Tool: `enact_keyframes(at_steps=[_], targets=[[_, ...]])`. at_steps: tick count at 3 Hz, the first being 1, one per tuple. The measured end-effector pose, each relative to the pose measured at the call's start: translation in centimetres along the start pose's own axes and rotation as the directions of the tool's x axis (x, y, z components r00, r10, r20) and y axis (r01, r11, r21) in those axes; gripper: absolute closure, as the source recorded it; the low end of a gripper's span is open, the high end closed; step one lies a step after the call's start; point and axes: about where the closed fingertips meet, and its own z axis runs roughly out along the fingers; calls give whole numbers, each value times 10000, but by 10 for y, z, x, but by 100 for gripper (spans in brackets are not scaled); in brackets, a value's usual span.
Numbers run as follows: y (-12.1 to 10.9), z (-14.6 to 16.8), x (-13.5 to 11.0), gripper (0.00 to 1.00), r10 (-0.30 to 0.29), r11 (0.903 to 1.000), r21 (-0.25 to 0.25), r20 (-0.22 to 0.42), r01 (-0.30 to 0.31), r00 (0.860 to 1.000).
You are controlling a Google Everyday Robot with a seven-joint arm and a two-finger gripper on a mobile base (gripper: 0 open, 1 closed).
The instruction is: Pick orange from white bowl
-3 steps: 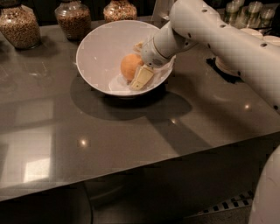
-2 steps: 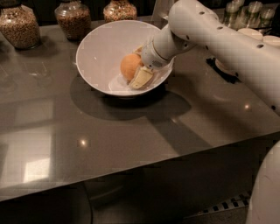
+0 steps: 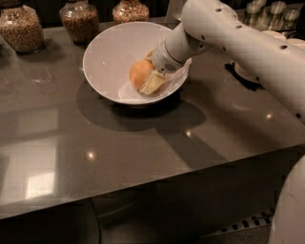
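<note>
The large white bowl [image 3: 107, 52] stands on the dark counter at the back middle. The orange [image 3: 138, 72] lies inside it, near the middle of its floor. My gripper [image 3: 145, 75] reaches down into the bowl from the right and straddles the orange. A pale finger [image 3: 151, 83] presses on the orange's near right side. The other finger is mostly hidden behind the fruit. The gripper is closing on the orange, which still rests low in the bowl.
Three glass jars of brown grains [image 3: 21, 28] [image 3: 80, 20] [image 3: 130, 10] stand along the back edge behind the bowl. Small jars [image 3: 269, 13] and a pale round object [image 3: 281, 35] sit at the back right. The counter's front edge [image 3: 143, 183] runs across below.
The visible finger has drawn slightly in against the orange. The orange, bowl and arm have barely moved.
</note>
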Motion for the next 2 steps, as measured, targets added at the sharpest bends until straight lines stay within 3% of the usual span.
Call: enact_keyframes(at_steps=[1, 2], targets=[[-4, -12, -18, 100, -106, 9999, 103, 385, 103, 9992], [-5, -34, -37, 100, -135, 9995, 287, 1104, 104, 9938]])
